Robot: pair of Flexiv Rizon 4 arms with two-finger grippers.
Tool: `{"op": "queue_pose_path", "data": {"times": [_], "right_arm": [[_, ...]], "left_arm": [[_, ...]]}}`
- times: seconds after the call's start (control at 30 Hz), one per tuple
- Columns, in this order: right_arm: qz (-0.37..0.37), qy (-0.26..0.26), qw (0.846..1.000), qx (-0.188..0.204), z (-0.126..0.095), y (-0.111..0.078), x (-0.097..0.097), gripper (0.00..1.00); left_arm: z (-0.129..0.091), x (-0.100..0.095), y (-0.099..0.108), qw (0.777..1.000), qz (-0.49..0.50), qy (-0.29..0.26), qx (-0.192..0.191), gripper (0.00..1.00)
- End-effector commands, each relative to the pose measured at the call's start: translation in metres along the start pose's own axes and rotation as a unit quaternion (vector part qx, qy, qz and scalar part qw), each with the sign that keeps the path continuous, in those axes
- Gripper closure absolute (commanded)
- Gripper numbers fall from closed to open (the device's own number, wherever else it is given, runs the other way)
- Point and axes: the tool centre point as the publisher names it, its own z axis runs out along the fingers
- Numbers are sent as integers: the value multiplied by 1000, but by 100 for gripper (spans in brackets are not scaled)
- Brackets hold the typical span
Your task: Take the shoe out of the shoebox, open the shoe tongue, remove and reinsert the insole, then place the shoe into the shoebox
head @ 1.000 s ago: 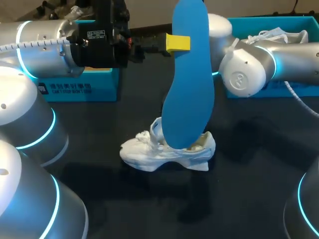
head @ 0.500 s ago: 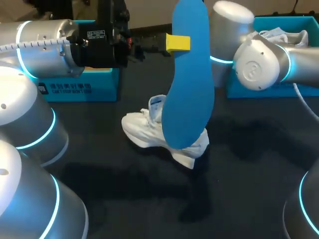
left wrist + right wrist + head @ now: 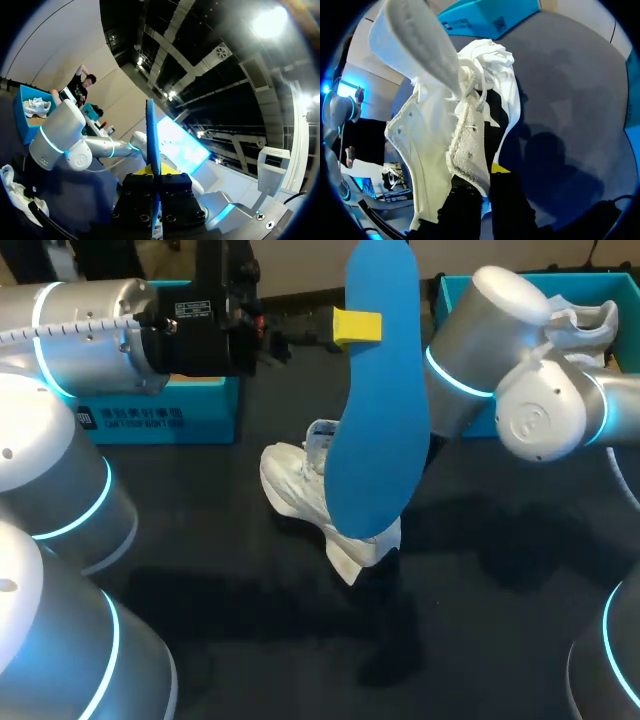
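Insole (image 3: 378, 390), a smooth, flat blue foam slab with rounded ends, stands upright, its upper edge pinched between the left fingers (image 3: 357, 327). Behind it, over the dark counter (image 3: 200, 550), the white mesh shoe (image 3: 297, 485) tilts, its padded collar clamped by the right fingers (image 3: 505, 200).
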Motion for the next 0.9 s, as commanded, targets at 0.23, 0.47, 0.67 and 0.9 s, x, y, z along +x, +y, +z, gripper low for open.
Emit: {"op": "queue_pose_path", "data": {"times": [0.23, 0.47, 0.67, 0.9], "right_arm": [[1, 0, 1000, -25, -3, -6, 1, 100], [95, -27, 993, -67, -2, -15, 1, 100], [193, -72, 972, -115, -6, -23, 1, 100], [239, -97, 958, -124, -5, -26, -2, 100]], "left_arm": [[0, -1, 1, 1000, 0, 0, -1, 100], [0, -1, 1, 1000, 0, 0, -1, 100], [0, -1, 1, 1000, 0, 0, -1, 100], [0, -1, 1, 1000, 0, 0, -1, 100]]}}
